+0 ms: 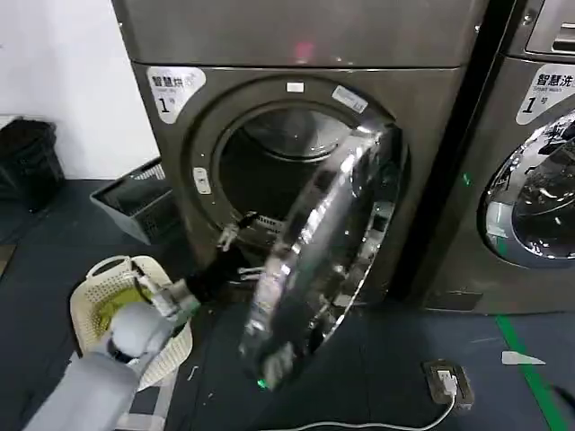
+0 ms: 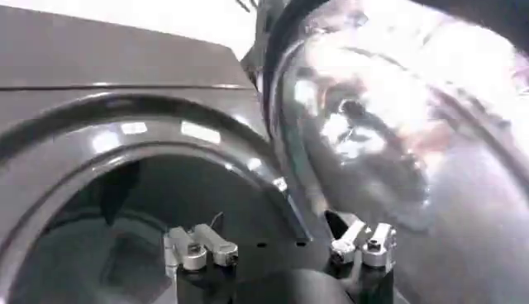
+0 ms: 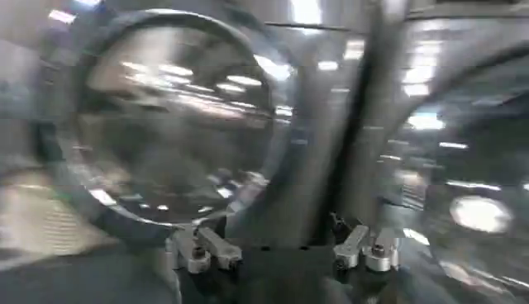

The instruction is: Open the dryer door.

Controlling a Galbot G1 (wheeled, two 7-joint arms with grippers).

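Observation:
The dryer door [image 1: 314, 260], a wide chrome ring around dark glass, stands swung about halfway out from the drum opening [image 1: 269, 162], hinged on the right. My left gripper [image 1: 238, 253] reaches in from the lower left to the bottom rim of the opening, just behind the door's free edge. In the left wrist view the left gripper [image 2: 281, 246] is open with nothing between its fingers, and the door's [image 2: 388, 124] inner side lies close beside one fingertip [image 2: 364, 244]. In the right wrist view my right gripper [image 3: 283, 248] is open and faces the door's [image 3: 165, 116] glass from farther off.
A second machine [image 1: 530, 189] with a similar chrome door stands close on the right. A white basket [image 1: 108, 296] sits under my left arm, with a grey crate [image 1: 135, 202] and a black bin [image 1: 27, 162] behind. A power strip [image 1: 446, 379] and its cable lie on the floor.

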